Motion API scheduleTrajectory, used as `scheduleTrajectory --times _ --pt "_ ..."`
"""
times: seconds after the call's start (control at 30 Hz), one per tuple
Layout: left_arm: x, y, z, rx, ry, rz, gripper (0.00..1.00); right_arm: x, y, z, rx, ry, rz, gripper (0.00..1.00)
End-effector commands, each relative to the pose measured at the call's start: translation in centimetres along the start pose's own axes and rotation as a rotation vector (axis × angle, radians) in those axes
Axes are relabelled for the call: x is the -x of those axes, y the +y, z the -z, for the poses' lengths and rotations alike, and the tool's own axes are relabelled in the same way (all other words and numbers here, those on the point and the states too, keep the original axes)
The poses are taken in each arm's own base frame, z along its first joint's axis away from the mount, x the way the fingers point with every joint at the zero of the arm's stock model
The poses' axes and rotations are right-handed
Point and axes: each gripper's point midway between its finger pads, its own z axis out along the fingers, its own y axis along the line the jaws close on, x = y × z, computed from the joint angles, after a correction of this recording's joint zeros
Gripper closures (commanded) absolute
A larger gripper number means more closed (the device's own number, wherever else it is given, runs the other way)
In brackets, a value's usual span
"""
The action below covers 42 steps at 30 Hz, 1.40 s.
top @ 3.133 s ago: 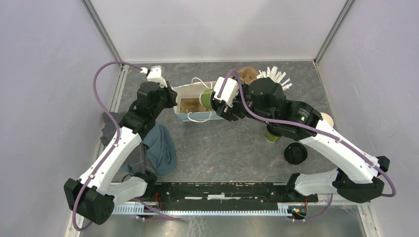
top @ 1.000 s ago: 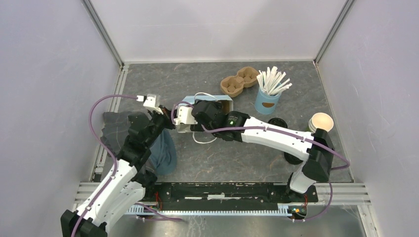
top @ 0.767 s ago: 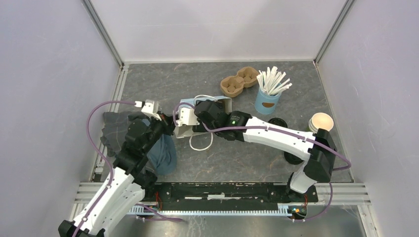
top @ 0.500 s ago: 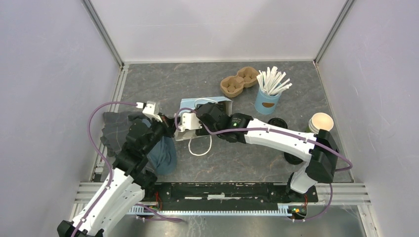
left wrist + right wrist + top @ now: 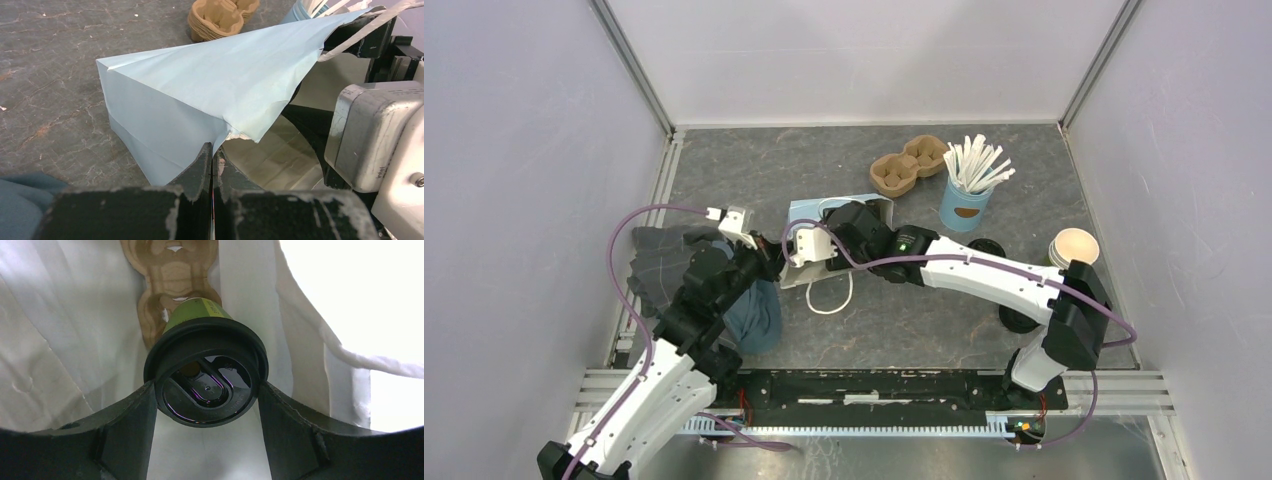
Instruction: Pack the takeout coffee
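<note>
The takeout coffee (image 5: 206, 372), a dark-green cup with a black lid, sits inside the light-blue paper bag (image 5: 200, 95). My right gripper (image 5: 207, 386) holds the lid, with a finger pressed to each side. The cup's base meets a brown cardboard carrier (image 5: 170, 270) deeper in the bag. From above, the bag (image 5: 809, 211) lies on its side and hides the cup and the right fingers. My left gripper (image 5: 212, 156) is shut on the torn rim of the bag's mouth, left of the right wrist (image 5: 809, 245).
A brown cup carrier (image 5: 908, 165) and a light-blue cup of white sticks (image 5: 967, 195) stand at the back. A lidless green cup (image 5: 1072, 247) is at the right, with black lids (image 5: 1022, 318) near it. A blue cloth (image 5: 749, 310) and a grey cloth (image 5: 659, 262) lie at the left.
Three seconds ago the right gripper held the cup at the bag's mouth; now it is inside. In the last second the bag's white handle slid nearer and the right wrist shifted slightly right.
</note>
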Motion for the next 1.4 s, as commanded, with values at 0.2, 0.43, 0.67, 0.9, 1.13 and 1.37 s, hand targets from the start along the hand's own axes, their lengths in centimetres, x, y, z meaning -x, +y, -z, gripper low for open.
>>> scheduleTrajectory --times 0.2,0.43,0.67,0.9,1.13,1.37 --pt "1.1 0.5 -0.1 0.068 0.016 0.023 0.98 -0.2 0.0 -1.6 0.036 -0.054 0.03 0.53" --pt "3.0 1.2 -0.2 0.137 -0.015 0.015 0.98 0.3 0.6 -1.2 0.085 -0.094 0.056 0.5" --pt "2.3 1.2 -0.3 0.132 0.001 0.025 0.98 0.8 -1.4 -1.8 0.036 -0.05 0.099 0.51" --pt "2.2 1.2 -0.3 0.125 0.005 0.012 0.98 -1.3 -0.9 -2.7 0.01 0.031 0.109 0.54" --pt "2.2 1.1 -0.3 0.122 0.007 -0.007 0.98 -0.9 -0.5 -3.5 0.008 0.014 0.104 0.53" --pt "2.3 1.2 -0.2 0.132 0.008 -0.009 0.98 -1.3 -0.4 -4.6 0.014 0.016 0.114 0.53"
